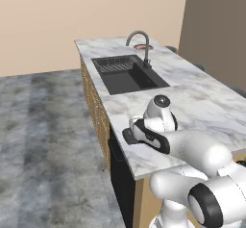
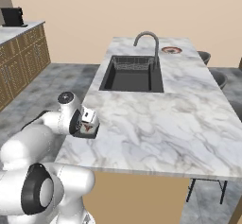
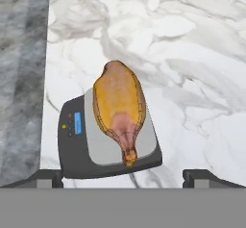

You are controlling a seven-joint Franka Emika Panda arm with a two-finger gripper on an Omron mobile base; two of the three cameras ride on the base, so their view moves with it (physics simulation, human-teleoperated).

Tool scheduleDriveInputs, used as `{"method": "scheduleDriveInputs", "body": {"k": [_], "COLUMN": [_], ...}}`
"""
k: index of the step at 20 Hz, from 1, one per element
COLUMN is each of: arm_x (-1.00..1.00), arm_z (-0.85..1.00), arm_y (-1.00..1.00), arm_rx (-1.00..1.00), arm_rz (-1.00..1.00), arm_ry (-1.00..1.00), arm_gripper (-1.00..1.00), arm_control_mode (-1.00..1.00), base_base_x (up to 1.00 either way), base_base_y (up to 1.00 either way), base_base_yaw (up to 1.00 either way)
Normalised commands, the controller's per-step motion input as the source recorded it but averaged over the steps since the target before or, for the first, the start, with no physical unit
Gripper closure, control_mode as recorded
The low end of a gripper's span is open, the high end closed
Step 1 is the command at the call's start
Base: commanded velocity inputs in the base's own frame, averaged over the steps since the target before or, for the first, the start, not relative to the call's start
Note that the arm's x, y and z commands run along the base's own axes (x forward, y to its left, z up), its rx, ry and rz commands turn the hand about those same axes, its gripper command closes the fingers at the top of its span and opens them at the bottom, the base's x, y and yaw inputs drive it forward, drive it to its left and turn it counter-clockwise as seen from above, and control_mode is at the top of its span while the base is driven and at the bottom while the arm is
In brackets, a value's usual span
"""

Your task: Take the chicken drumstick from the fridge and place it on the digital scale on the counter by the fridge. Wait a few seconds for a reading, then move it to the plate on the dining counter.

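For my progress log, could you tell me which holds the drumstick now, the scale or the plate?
The scale, the dark slab at the near corner of the counter; the red-rimmed plate beyond the tap looks bare.

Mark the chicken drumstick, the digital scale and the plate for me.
chicken drumstick (image 3: 118, 104): hand view, on its meaty middle.
digital scale (image 3: 72, 140): hand view, on its dark panel beside the blue display.
plate (image 2: 171, 50): right base view, on its centre, at the counter's far end behind the tap.

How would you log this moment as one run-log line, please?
drumstick: lying on scale | gripper: open, above | plate: far end, unused
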Motion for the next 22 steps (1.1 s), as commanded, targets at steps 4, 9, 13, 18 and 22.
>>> {"method": "scheduleDriveInputs", "body": {"k": [4, 9, 13, 18, 22], "arm_x": [-0.38, -0.05, 0.0, 0.0, 0.0], "arm_z": [0.61, 0.18, 0.0, 0.0, 0.0], "arm_y": [0.0, 0.0, 0.0, 0.0, 0.0], "arm_rx": [0.0, 0.0, 0.0, 0.0, 0.0], "arm_rz": [0.0, 0.0, 0.0, 0.0, 0.0], "arm_ry": [0.0, 0.04, 0.04, 0.01, 0.0], "arm_gripper": [-1.0, -1.0, -1.0, -1.0, -1.0], "arm_control_mode": [-1.0, -1.0, -1.0, -1.0, -1.0], "base_base_x": [0.0, 0.0, 0.0, 0.0, 0.0], "base_base_y": [0.0, 0.0, 0.0, 0.0, 0.0], "base_base_yaw": [0.0, 0.0, 0.0, 0.0, 0.0]}}
